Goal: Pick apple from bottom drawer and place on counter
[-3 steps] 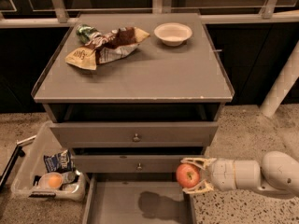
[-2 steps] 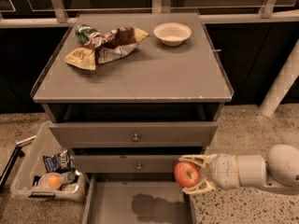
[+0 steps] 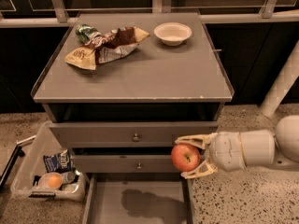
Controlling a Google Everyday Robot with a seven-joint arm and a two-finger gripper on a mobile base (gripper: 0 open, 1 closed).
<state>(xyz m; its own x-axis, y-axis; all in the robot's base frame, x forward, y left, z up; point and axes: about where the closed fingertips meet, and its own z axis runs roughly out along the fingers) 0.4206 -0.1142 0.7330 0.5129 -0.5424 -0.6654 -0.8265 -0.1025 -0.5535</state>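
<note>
My gripper reaches in from the right and is shut on the red apple, one finger above it and one below. It holds the apple in the air in front of the two closed drawer fronts, above the right side of the open bottom drawer, whose floor shows a dark shadow. The grey counter lies higher up, behind the apple.
On the counter lie crumpled snack bags and a green can at the back left, and a white bowl at the back right. A clear bin with a pale orange round item stands on the floor at left.
My gripper has lifted the apple a little higher above the open drawer. The view of the cabinet has not changed.
</note>
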